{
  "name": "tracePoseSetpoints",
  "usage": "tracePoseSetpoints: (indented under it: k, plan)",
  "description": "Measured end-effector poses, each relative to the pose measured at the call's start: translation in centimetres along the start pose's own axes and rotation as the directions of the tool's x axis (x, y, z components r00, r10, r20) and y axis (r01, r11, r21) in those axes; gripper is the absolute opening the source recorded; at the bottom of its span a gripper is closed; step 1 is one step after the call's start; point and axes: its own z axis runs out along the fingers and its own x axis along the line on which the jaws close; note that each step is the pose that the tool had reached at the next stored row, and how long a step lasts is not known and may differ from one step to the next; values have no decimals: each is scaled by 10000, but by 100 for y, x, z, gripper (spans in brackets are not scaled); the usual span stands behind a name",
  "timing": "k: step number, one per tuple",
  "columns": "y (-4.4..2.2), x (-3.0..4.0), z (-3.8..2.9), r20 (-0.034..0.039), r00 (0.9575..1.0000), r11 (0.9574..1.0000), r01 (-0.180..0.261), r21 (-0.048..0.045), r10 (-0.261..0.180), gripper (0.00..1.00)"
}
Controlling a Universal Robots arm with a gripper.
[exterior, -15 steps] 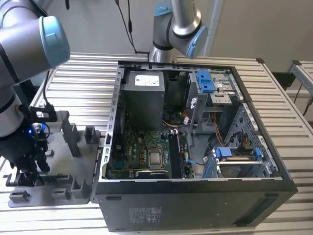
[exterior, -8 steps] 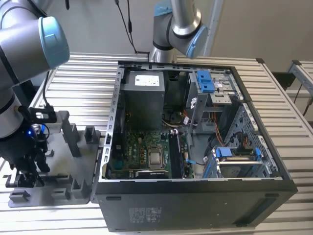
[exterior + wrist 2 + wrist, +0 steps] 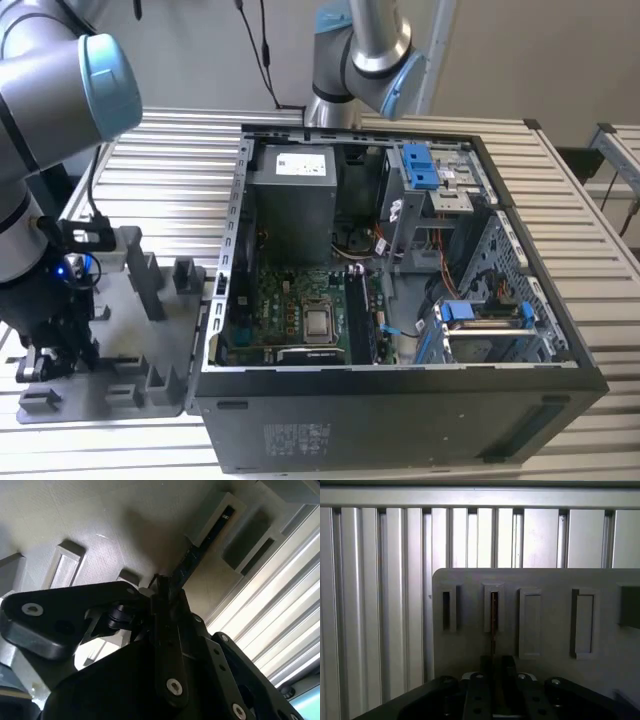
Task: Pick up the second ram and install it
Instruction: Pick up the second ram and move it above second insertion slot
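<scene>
Entry: my gripper (image 3: 55,352) is low over the grey tray (image 3: 130,340), which lies on the ribbed metal table (image 3: 180,170) at the exterior view's left, just beside the open computer case (image 3: 400,410).

In both wrist views the second ram (image 3: 195,555) is a thin dark strip seen edge-on. One end sits in a slotted block (image 3: 220,517) of the tray (image 3: 100,520). The other end runs in between my fingers, at the gripper (image 3: 162,586).

Grip: the fingers are clamped onto the second ram, one pad on each flat face (no gap that I can make out on either side of the card).

In the first wrist view the card (image 3: 493,622) stands in line with its slotted block (image 3: 493,611), second in a row of like blocks on the tray (image 3: 550,580), and the gripper (image 3: 495,661) is just short of that block. The table slats (image 3: 380,605) run beyond the tray's edge.

Case interior, exterior view: the green motherboard (image 3: 290,300) lies flat, with the square silver processor (image 3: 318,322) near its middle. Case and gripper are well apart.
</scene>
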Motion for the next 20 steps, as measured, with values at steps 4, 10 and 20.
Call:
tracePoseSetpoints:
  k: [4, 10, 20]
  plan:
    - [0, 1, 0, 0, 10000, 10000, 0, 1, 0, 21]
    - [0, 3, 0, 0, 10000, 10000, 0, 1, 0, 14]
    - [0, 6, 0, 0, 10000, 10000, 0, 3, 0, 14]
